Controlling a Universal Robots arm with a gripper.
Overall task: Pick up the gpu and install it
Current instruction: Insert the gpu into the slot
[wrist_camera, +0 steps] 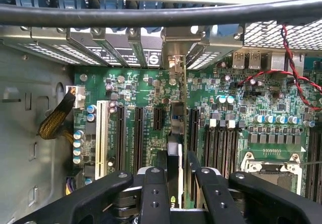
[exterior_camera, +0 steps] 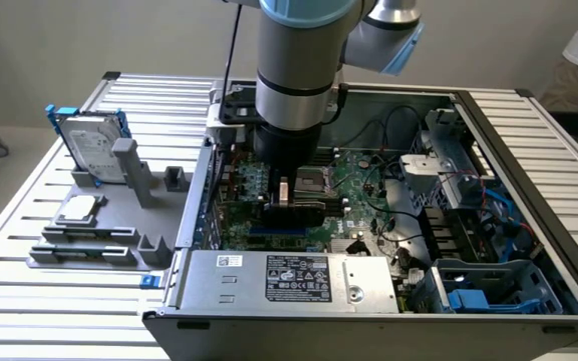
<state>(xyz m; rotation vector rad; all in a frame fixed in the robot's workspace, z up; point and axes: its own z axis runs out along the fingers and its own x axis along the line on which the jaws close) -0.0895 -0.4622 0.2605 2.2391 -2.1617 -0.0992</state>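
Exterior view: reached down into an open grey metal computer case (exterior_camera: pixel 369 338) on a slatted metal table (exterior_camera: pixel 28 301), black claw (exterior_camera: pixel 285 197) low over the green motherboard (exterior_camera: pixel 360 177); flanked on the exterior view's left by a grey parts tray (exterior_camera: pixel 108 226) bearing a silver hard drive in a blue frame (exterior_camera: pixel 93 147). Wrist view: clenched on the gpu (wrist_camera: pixel 174 133), a thin flat card seen edge-on; held it upright between black fingers (wrist_camera: pixel 153 194), over the long black expansion slots (wrist_camera: pixel 138 138), silver end bracket (wrist_camera: pixel 174 63) up by the rear slot covers (wrist_camera: pixel 115 48); could not tell whether seated
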